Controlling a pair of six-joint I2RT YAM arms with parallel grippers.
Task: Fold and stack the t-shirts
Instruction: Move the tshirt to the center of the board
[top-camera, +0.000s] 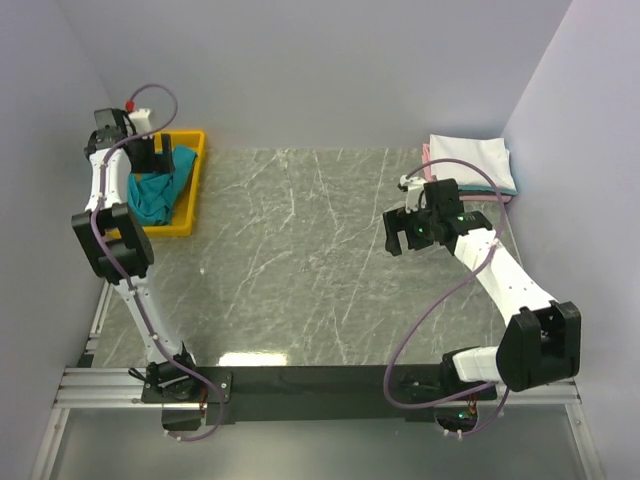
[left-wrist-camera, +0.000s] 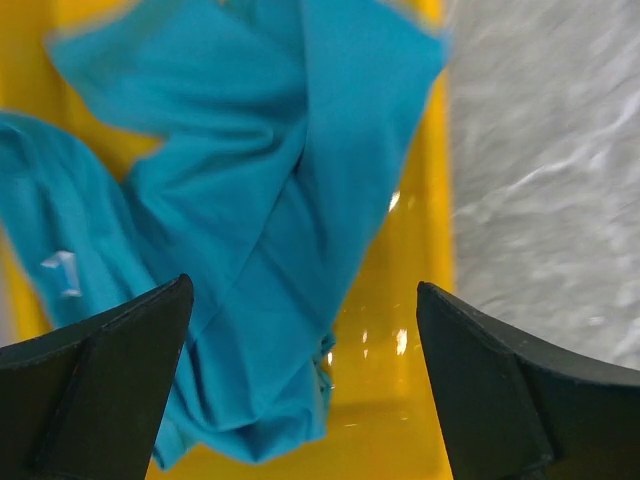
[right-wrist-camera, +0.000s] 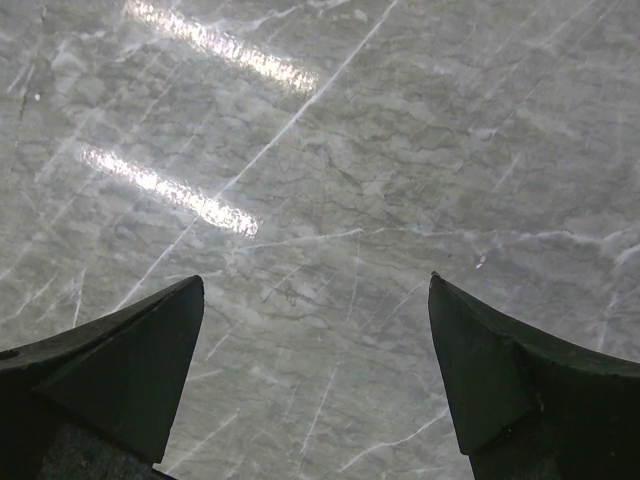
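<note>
The crumpled teal cloth t-shirt (top-camera: 155, 192) lies in the yellow plastic bin (top-camera: 196, 185) at the far left. The left gripper (left-wrist-camera: 305, 290) hangs over it, jaws wide and empty. The right gripper (right-wrist-camera: 315, 285), jaws also wide, holds nothing above the grey marble table (top-camera: 300, 260), near the folded stack of white, pink and teal t-shirts (top-camera: 470, 160) at the far right.

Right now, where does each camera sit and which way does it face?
Top external: above, behind bases; looks down on table, left arm, right arm, yellow bin, folded stack.
Left wrist: down past open left gripper onto teal t-shirt in bin.
Right wrist: down past open right gripper onto table.
Shared: top and left wrist show t-shirt, bin.
</note>
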